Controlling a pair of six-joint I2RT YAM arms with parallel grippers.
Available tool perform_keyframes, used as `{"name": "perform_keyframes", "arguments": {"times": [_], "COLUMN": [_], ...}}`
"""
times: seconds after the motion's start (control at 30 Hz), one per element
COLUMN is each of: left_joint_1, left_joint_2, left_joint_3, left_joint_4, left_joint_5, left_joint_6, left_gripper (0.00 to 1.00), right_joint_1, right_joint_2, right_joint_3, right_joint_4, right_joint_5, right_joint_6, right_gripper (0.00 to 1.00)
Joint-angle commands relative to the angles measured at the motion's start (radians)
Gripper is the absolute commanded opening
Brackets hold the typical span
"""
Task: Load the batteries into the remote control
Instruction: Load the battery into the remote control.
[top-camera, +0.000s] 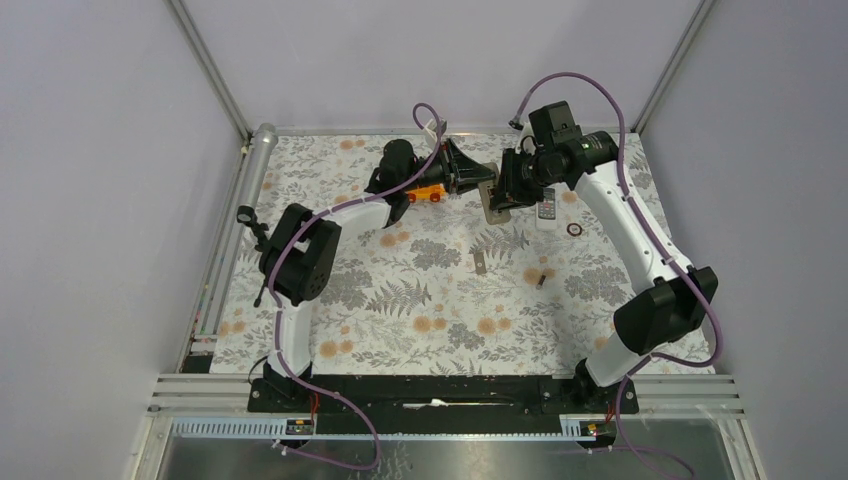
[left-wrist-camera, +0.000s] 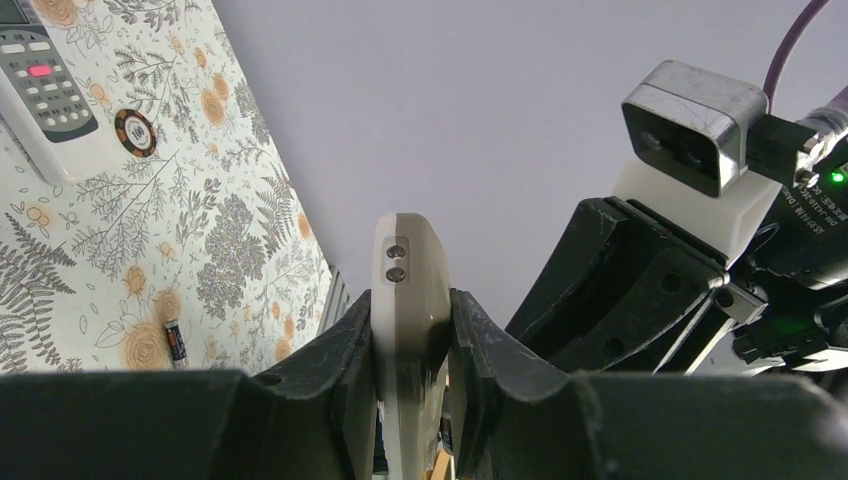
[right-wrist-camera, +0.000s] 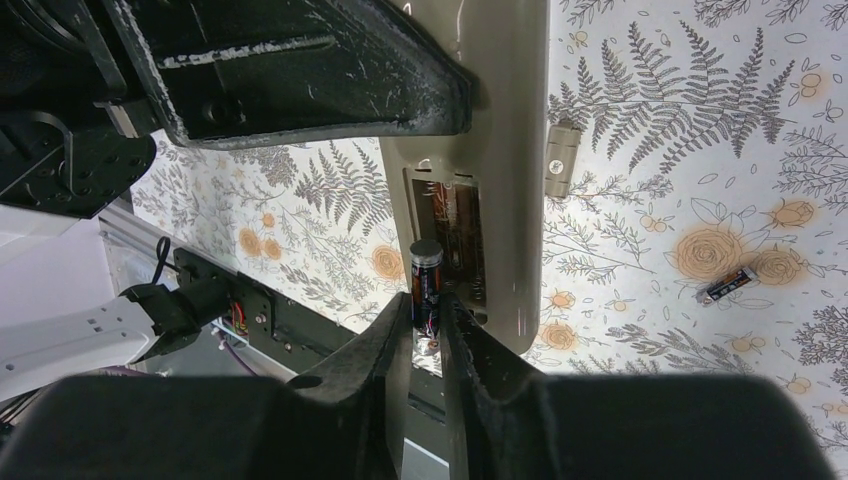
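Right wrist view: pinches a battery (right-wrist-camera: 425, 272) in the right gripper (right-wrist-camera: 428, 315) beside the open compartment (right-wrist-camera: 455, 235) for seating; clamps the remote control (right-wrist-camera: 515, 200) edgewise in the left gripper (left-wrist-camera: 410, 320), steady above table (right-wrist-camera: 650, 150).

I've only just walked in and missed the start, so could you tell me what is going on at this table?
The left gripper is clamped on the remote control, holding it on edge above the table with its back open. The right gripper holds a battery between its fingertips, right at the open battery compartment; it is not seated yet. A second battery and a small beige piece, probably the cover, lie on the floral mat.
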Motion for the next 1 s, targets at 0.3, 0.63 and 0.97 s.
{"name": "perform_keyframes", "arguments": {"times": [0.3,0.63,0.97], "left_joint_1": [-0.004,0.0,0.009], "left_joint_2": [-0.006,-0.002,-0.002], "left_joint_3": [0.011,-0.004,-0.022], "left_joint_4": [0.16,0.207,0.281], "left_joint_5": [0.015,0.008,-0.008], "left_joint_6": [-0.11,-0.154,-0.213], "left_gripper": [0.0,0.0,0.0], "right_joint_1": [0.011,0.009,-0.016], "right_joint_2": [0.034,0.015,-0.055], "right_joint_3": [0.065,0.084,0.091], "right_joint_4": [-0.015,0.016,0.065], "right_joint_5": [0.06,0.044,0.048], "right_joint_6": [-0.008,0.035,0.095], "right_gripper": [0.27,0.36,0.55]}}
